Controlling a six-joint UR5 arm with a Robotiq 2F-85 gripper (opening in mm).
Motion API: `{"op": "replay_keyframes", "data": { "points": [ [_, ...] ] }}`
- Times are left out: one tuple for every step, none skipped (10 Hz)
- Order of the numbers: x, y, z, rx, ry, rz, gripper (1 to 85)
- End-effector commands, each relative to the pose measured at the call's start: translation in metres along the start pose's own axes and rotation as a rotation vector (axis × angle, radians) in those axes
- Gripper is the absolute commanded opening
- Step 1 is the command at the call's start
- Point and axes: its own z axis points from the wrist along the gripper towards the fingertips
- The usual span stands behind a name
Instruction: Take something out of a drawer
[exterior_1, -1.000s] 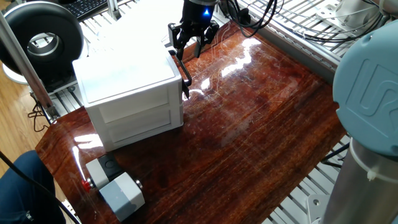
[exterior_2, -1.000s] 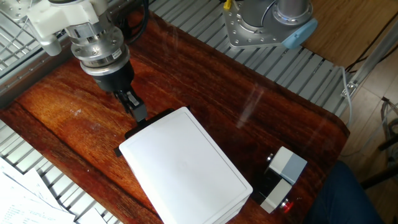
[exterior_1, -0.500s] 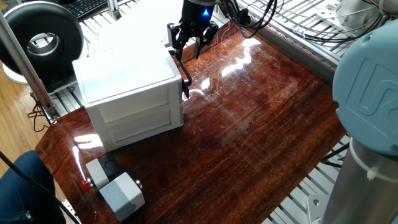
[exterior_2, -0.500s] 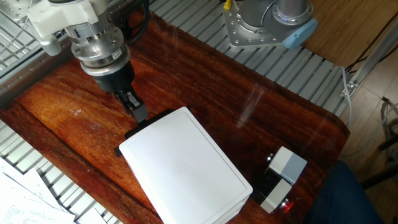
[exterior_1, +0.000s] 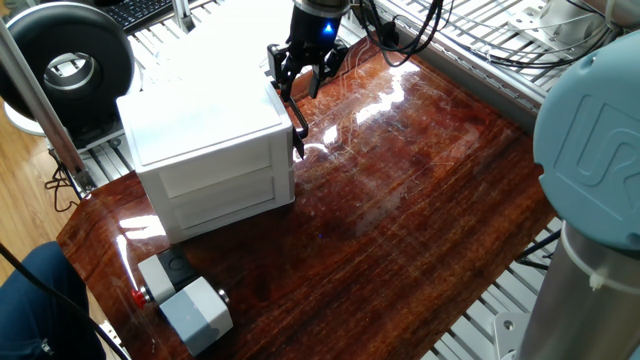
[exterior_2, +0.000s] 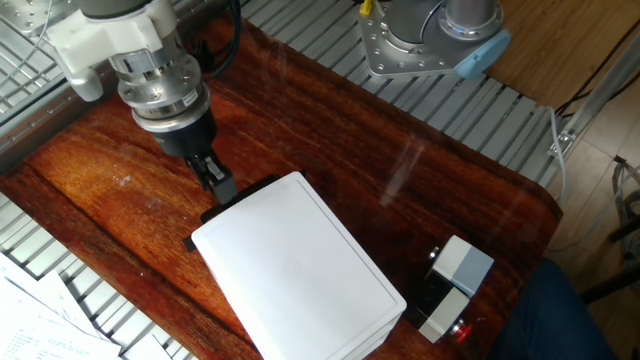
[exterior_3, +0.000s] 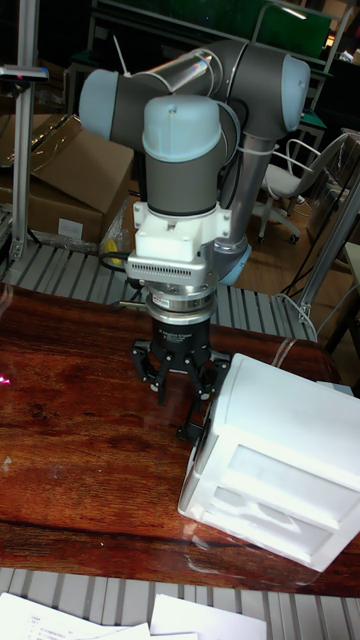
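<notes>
The white two-drawer cabinet (exterior_1: 205, 135) stands at the table's left, and both drawers look shut. The top drawer's black bar handle (exterior_1: 298, 118) sticks out from the cabinet's end face; in the other fixed view this handle (exterior_2: 214, 212) shows just past the cabinet top (exterior_2: 295, 270). My gripper (exterior_1: 300, 72) hangs just above and beyond that handle, open, with nothing between its fingers. The tall fixed view shows the gripper (exterior_3: 183, 395) with its fingers (exterior_3: 146, 372) spread, close to the cabinet (exterior_3: 285, 465). The something is hidden from every view.
A grey box with a red button (exterior_1: 187, 302) sits near the front left corner, also visible as the grey box (exterior_2: 452, 282) in the other fixed view. Slotted metal rails (exterior_2: 450, 95) border the wooden tabletop (exterior_1: 420, 200). The arm's base (exterior_1: 590, 200) rises at the right.
The gripper has hardly moved and is still by the drawer handle. The cabinet and the drawers have not moved.
</notes>
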Motion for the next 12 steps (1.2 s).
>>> {"op": "replay_keyframes", "data": {
  "points": [
    [-0.003,-0.004,0.003,0.014,-0.010,-0.016,51.0],
    [-0.004,-0.017,0.003,0.058,-0.015,-0.040,51.0],
    [-0.003,-0.017,0.002,0.059,-0.011,-0.039,51.0],
    [-0.003,-0.019,0.002,0.067,-0.009,-0.044,51.0],
    [-0.002,-0.018,0.002,0.066,-0.007,-0.047,51.0],
    [-0.001,-0.019,0.001,0.069,-0.003,-0.049,50.7],
    [-0.001,-0.022,0.000,0.071,-0.002,-0.052,50.7],
    [0.000,-0.024,-0.001,0.069,0.001,-0.059,50.7],
    [0.002,-0.025,-0.003,0.070,0.004,-0.062,50.7],
    [0.002,-0.026,-0.004,0.072,0.005,-0.065,50.7],
    [0.004,-0.027,-0.006,0.071,0.007,-0.070,50.7],
    [0.005,-0.029,-0.008,0.071,0.009,-0.074,50.7]
  ]
}}
